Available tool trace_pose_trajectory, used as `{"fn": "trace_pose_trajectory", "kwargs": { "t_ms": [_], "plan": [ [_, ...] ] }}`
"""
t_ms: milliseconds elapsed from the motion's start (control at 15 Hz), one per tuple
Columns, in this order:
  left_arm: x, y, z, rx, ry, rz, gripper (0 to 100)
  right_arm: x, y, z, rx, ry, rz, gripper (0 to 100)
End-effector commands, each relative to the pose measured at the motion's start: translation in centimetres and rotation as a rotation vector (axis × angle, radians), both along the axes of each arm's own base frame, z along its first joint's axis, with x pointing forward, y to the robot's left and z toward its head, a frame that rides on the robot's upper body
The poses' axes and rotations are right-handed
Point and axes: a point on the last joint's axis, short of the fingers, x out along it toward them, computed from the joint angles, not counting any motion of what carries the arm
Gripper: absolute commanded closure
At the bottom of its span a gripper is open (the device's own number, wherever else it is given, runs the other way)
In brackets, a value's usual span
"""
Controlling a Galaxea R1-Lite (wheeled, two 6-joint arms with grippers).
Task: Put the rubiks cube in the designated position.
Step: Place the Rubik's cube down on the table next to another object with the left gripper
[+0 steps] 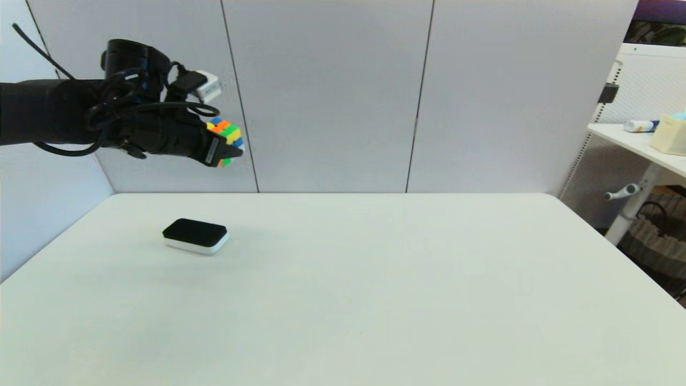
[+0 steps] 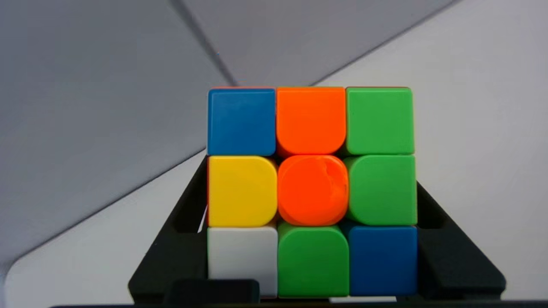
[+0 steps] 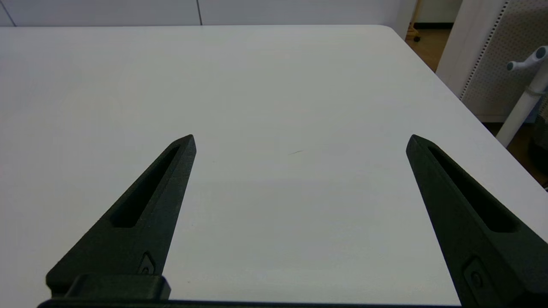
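Rubiks cube clamped between left jaws, aloft

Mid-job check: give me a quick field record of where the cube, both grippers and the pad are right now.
rubiks cube: held in the air, above the table's far left
left gripper: shut on the cube, raised high
right gripper: open, holding nothing, over bare table, out of head view
black-topped white pad: flat on the table, below the cube and nearer the robot
cube placed: not yet

White table before me; one flat black-topped white pad lies on its left part, toward the far edge.
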Motion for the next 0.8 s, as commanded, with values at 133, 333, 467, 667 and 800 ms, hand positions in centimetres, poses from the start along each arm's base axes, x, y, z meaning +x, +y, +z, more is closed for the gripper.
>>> {"fn": "trace_pose_trajectory", "kwargs": {
  "t_ms": [133, 333, 467, 667, 800],
  "plan": [
    [3.2, 4.1, -3.9, -0.013, 0.085, 0.12, 100, 0.0, 0.0, 0.0, 0.0, 0.001, 0.001, 0],
    [5.7, 4.3, -7.7, -0.027, 0.158, 0.14, 100, 0.0, 0.0, 0.0, 0.0, 0.001, -0.001, 0],
    [7.2, 4.4, -9.4, -0.027, 0.18, 0.142, 100, 0.0, 0.0, 0.0, 0.0, 0.001, -0.001, 0],
    [9.0, 4.3, -11.7, -0.043, 0.21, 0.153, 100, 0.0, 0.0, 0.0, 0.0, 0.001, -0.001, 0],
    [9.9, 4.2, -12.6, -0.053, 0.219, 0.157, 100, 0.0, 0.0, 0.0, 0.0, 0.001, 0.001, 0]
  ]
}}
